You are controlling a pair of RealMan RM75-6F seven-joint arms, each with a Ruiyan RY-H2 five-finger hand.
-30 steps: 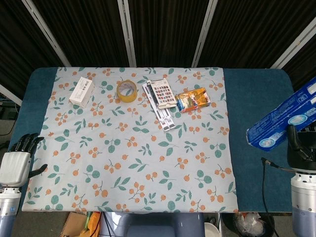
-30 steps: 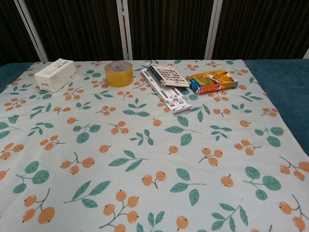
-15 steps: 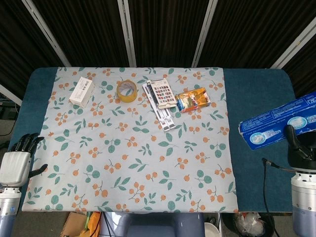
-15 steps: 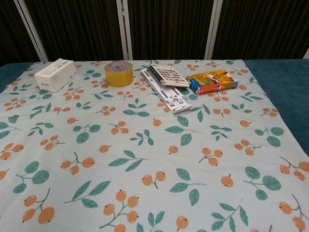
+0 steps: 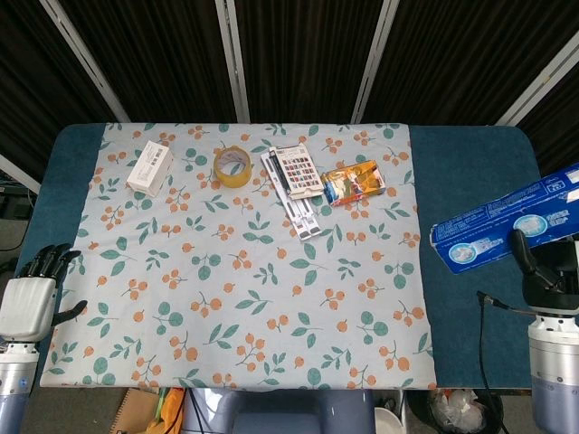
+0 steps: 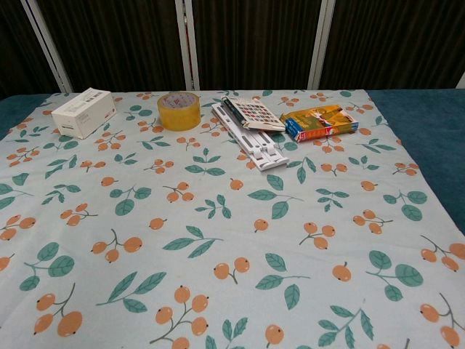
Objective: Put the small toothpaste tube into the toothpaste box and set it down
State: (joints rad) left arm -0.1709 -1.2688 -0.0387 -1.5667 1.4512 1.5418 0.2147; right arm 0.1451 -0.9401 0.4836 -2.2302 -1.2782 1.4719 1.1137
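One blue toothpaste box (image 5: 507, 231) is gripped by the right hand (image 5: 541, 269) above the bare table (image 5: 461, 172) at the right edge (only the head view shows it). The left hand (image 5: 32, 294) rests at the near left corner, holding nothing, fingers loosely apart. The small toothpaste tube cannot be seen; it is possibly inside the box already. For a clean set-down, the box should be lowered level, kept off the floral cloth (image 5: 244, 271) edge, and released only once its long face is flat.

Along the far edge of the worktop (image 5: 470, 172), left to right: carton (image 5: 150, 166), tape roll (image 5: 232, 165), small picture-printed box, packet (image 5: 354, 182).
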